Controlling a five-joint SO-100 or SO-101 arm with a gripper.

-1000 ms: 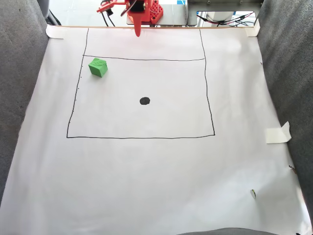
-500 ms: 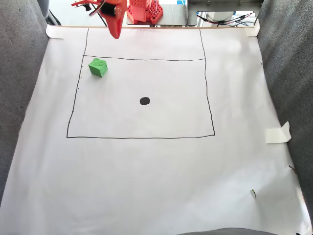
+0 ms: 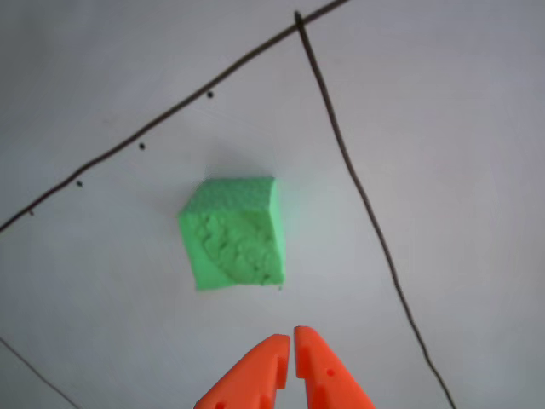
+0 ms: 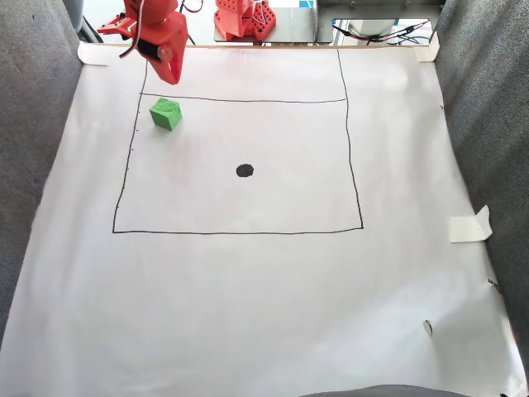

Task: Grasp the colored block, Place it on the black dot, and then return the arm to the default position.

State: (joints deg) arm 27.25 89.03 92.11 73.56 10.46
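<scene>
The colored block point(image 4: 165, 113) is a bright green foam cube lying on white paper near the upper left corner of a drawn rectangle. In the other view the block point(image 3: 232, 234) lies just above my gripper point(image 3: 292, 337), whose orange fingertips nearly touch and hold nothing. In the fixed view the orange arm's gripper point(image 4: 172, 77) hangs above and slightly behind the block, apart from it. The black dot point(image 4: 245, 170) lies in the middle of the rectangle, well right of the block.
Thin drawn lines point(image 4: 248, 101) frame the work area on the white paper sheet point(image 4: 248, 314). Grey fabric walls point(image 4: 33, 124) rise on both sides. The arm's orange base point(image 4: 242, 18) stands at the far edge. Tape point(image 4: 469, 225) curls at the paper's right edge.
The arm has swung left from the centre of the far edge to above the green block. Block and dot have not moved.
</scene>
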